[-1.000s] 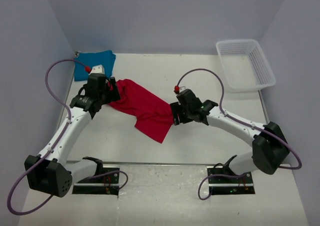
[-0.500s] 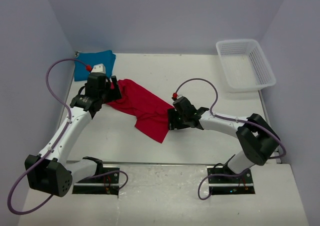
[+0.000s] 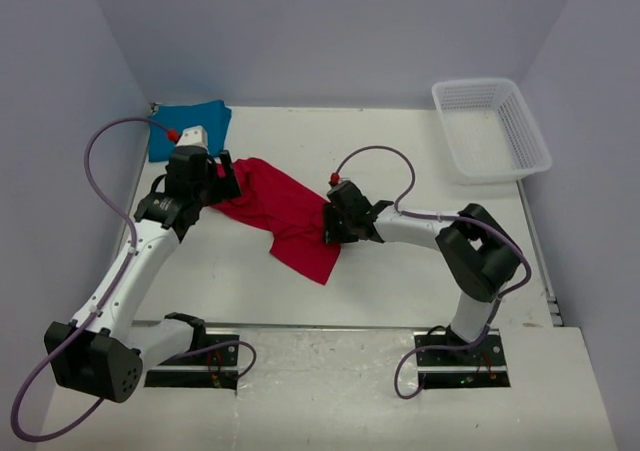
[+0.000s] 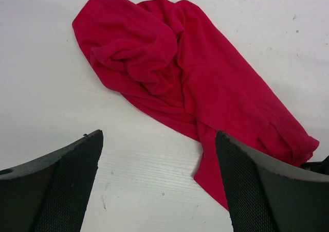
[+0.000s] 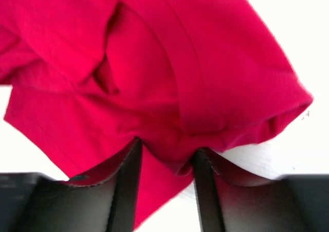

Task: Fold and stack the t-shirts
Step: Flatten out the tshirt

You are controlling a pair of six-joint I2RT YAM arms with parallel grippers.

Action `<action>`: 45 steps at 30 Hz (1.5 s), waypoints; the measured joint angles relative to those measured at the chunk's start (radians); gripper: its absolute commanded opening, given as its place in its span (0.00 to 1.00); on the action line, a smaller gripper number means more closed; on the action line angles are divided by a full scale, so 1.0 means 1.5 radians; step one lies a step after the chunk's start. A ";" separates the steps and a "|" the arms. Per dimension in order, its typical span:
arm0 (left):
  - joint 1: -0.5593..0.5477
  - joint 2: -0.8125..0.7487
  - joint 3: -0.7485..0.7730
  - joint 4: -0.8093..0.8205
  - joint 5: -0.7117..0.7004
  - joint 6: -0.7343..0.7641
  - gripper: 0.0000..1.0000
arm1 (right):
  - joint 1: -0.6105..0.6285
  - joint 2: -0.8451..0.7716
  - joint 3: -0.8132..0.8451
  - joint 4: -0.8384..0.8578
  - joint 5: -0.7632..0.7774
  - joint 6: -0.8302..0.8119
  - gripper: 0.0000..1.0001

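The red t-shirt (image 3: 285, 216) lies crumpled on the white bench (image 3: 400, 281), a little left of the middle. It stretches in a slanted band from back left to front right. Its back-left end is bunched into thick folds, and its front-right end runs out into a flatter flap with a hemmed edge. The teal t-shirt (image 3: 195, 116) lies close to it, in the back-left corner of the bench against the wall. A white mesh basket (image 3: 497, 174) stands in the back-right corner.

The left gripper (image 4: 159, 134) hangs at the bunched end of the red t-shirt with its fingers (image 4: 61, 185) spread wide. Between them the wrist view shows bare bench and the shirt's near edge.

The right gripper (image 3: 330, 226) sits low at the front-right end of the same shirt, on the hemmed edge. Its two fingers (image 5: 123, 185) stand partway together with a fold of red cloth between them. The fingers are still closing around the cloth, so the gripper is not yet pinching the shirt.
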 measured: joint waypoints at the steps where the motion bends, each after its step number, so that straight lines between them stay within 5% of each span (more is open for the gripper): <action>1: 0.000 -0.002 0.000 0.000 -0.001 0.001 0.89 | 0.000 0.007 0.006 0.003 0.003 0.002 0.36; 4: 0.000 -0.003 0.000 0.000 -0.002 0.001 0.79 | 0.000 0.013 0.009 0.006 0.018 0.009 0.00; 8: 0.000 -0.003 -0.011 0.010 -0.001 0.008 0.56 | 0.000 0.010 0.009 0.002 0.053 0.020 0.00; 10: 0.000 -0.001 -0.023 0.015 0.002 0.008 0.37 | 0.000 -0.003 0.009 -0.016 0.076 0.019 0.00; 12: 0.000 0.009 -0.029 0.016 0.007 0.012 0.31 | 0.000 -0.034 0.010 -0.045 0.100 0.014 0.00; 14: 0.000 0.027 -0.029 0.018 0.017 0.017 0.47 | 0.001 -0.080 0.029 -0.097 0.128 0.003 0.00; 15: 0.000 0.040 -0.029 0.020 0.021 0.022 0.80 | 0.001 -0.107 0.049 -0.124 0.143 -0.005 0.00; 19: 0.000 0.079 -0.028 0.023 0.033 0.027 0.82 | 0.001 -0.190 0.173 -0.207 0.191 -0.046 0.00; 21: 0.000 0.093 -0.028 0.024 0.040 0.030 0.99 | 0.001 -0.228 0.225 -0.227 0.210 -0.065 0.00; 33: -0.014 0.208 -0.025 0.121 0.188 0.027 1.00 | -0.010 -0.290 0.235 -0.319 0.245 -0.102 0.00; 45: -0.137 0.365 0.030 0.153 0.142 -0.020 0.92 | -0.010 -0.290 0.183 -0.320 0.235 -0.098 0.00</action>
